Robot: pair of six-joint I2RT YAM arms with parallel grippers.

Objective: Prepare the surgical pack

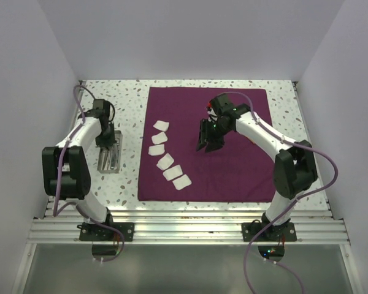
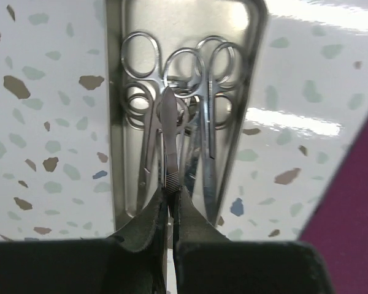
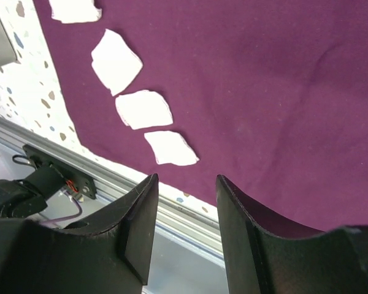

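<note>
The maroon cloth (image 1: 233, 171) lies flat on the table. Several white gauze squares (image 1: 165, 161) sit in a row along its left side and also show in the right wrist view (image 3: 144, 109). The small metal tray (image 1: 109, 158) stands left of the cloth and holds steel scissors (image 2: 214, 79). My left gripper (image 2: 170, 196) is over the tray, shut on a slim steel scalpel (image 2: 169, 141) that points along the tray above the scissors. My right gripper (image 3: 187, 180) is open and empty, held above the middle of the cloth (image 3: 264, 92).
The speckled tabletop (image 1: 129, 104) surrounds the cloth. A metal rail (image 1: 184, 223) runs along the near edge, with the arm bases on it. White walls close in the left, right and back sides.
</note>
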